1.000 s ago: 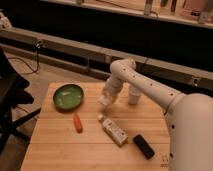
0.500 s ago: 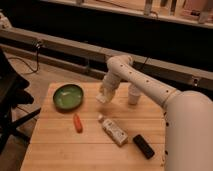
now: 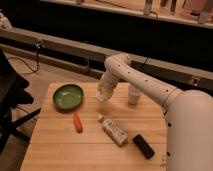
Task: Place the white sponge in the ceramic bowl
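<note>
The ceramic bowl (image 3: pixel 68 96) is a round, shallow green bowl at the back left of the wooden table (image 3: pixel 60 145). My gripper (image 3: pixel 102 94) hangs from the white arm just right of the bowl, a little above the table. It is shut on the white sponge (image 3: pixel 101 96), which shows as a small pale block at the gripper's tip. The sponge is beside the bowl's right rim, not over it.
A white cup (image 3: pixel 133 95) stands right of the gripper. A small orange item (image 3: pixel 77 122) lies in front of the bowl. A white labelled bottle (image 3: pixel 112 130) lies mid-table and a black block (image 3: pixel 143 146) sits at the front right. A dark chair (image 3: pixel 10 100) stands left of the table.
The gripper with the sponge has moved a little left, away from the cup and toward the bowl. The other objects have not moved.
</note>
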{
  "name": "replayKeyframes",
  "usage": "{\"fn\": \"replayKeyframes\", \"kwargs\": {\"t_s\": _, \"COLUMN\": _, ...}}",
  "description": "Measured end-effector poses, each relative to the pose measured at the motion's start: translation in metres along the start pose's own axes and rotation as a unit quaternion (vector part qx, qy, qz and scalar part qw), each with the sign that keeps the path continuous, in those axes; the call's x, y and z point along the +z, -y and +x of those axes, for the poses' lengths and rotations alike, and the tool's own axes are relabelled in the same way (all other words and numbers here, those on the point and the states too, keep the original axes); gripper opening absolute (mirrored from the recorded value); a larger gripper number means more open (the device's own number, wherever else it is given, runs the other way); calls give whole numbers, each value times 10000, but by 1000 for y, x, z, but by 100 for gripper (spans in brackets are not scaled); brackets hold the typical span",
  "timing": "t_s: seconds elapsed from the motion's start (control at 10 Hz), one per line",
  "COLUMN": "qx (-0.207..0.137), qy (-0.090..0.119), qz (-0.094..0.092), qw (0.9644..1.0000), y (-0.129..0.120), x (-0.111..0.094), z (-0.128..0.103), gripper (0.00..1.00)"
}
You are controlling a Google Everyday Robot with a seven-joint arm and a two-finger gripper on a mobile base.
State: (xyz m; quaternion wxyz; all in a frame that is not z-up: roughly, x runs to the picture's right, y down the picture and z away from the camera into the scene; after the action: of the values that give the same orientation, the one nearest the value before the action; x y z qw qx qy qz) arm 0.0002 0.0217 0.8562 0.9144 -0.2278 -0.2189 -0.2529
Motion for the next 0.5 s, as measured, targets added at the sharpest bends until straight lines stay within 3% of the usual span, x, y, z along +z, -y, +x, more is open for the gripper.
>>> {"fn": "replayKeyframes", "kwargs": {"t_s": 0.3, "qx": -395, "qy": -125, "qz": -19, "qw": 9991, "y": 13, "x": -4, "z": -14, "gripper": 18}}
{"fn": "replayKeyframes", "kwargs": {"t_s": 0.5, "qx": -783, "qy": 54, "qz": -129, "qw": 9968, "y": 24, "x": -1, "z": -26, "gripper": 18}}
